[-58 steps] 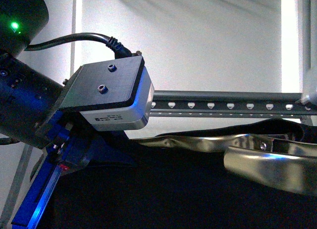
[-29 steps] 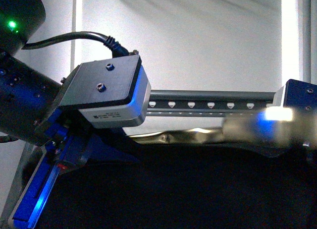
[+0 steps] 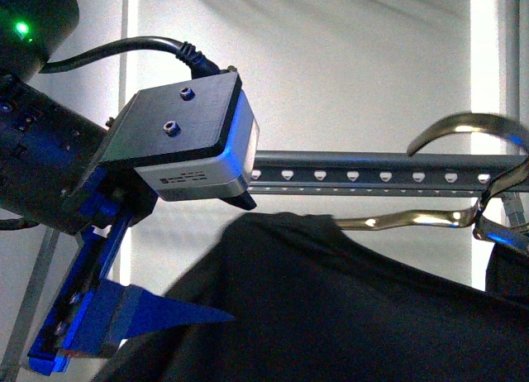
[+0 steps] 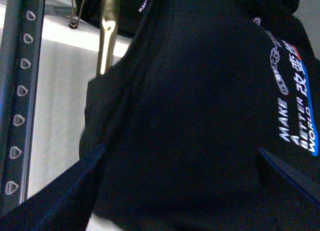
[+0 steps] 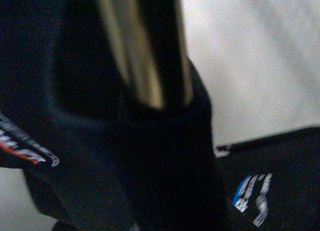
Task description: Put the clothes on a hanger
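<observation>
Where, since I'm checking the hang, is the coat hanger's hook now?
In the front view the hook sits at far right, arching above the right end of the rack rail, with the black T-shirt below.

we log the left arm [image 3: 37, 163] as a black rounded housing with a lit green led [image 3: 22, 26]. a black cable [image 3: 132, 43] plugs in above the wrist camera box [image 3: 194, 138], which has a black top plate, two screws [image 3: 170, 127], silver-white sides and a tiny printed label [image 3: 183, 177]. its fingers [image 3: 149, 312] are blue wedges with pointed tips.
</observation>
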`<state>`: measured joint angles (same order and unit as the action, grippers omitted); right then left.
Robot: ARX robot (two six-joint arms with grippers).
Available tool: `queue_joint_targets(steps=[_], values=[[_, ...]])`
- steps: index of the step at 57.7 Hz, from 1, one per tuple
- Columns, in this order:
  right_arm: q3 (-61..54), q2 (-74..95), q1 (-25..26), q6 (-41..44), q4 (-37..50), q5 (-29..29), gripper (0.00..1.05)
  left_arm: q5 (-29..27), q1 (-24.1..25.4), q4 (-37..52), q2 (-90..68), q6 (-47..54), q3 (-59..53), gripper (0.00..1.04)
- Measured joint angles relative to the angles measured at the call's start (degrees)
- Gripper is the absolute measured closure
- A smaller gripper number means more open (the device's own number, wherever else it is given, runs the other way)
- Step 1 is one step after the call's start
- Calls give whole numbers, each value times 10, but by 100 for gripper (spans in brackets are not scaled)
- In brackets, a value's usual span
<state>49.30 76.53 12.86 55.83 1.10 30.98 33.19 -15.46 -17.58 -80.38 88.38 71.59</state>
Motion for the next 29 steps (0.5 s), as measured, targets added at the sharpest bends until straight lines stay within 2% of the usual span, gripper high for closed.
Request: queue_joint_targets(steps=[4, 15, 21, 22, 26, 28, 29], values=[[0, 8, 20, -31, -37, 0, 100, 0, 1, 0, 0, 0, 0, 5], [0, 28, 60, -105, -92, 21, 100, -11, 0, 17, 2, -16, -6, 7], [2, 28, 70, -150, -94, 53, 101, -104, 4, 216, 15, -216, -70, 7], [3, 28, 72, -164, -97, 61, 101, -128, 8, 263, 15, -278, -79, 7], [8, 26, 75, -195, -103, 79, 101, -191, 23, 359, 14, -424, -84, 7], [13, 24, 76, -219, -112, 87, 101, -233, 35, 400, 14, -537, -80, 7], [15, 23, 76, -222, -114, 89, 101, -246, 40, 409, 15, -553, -78, 7]])
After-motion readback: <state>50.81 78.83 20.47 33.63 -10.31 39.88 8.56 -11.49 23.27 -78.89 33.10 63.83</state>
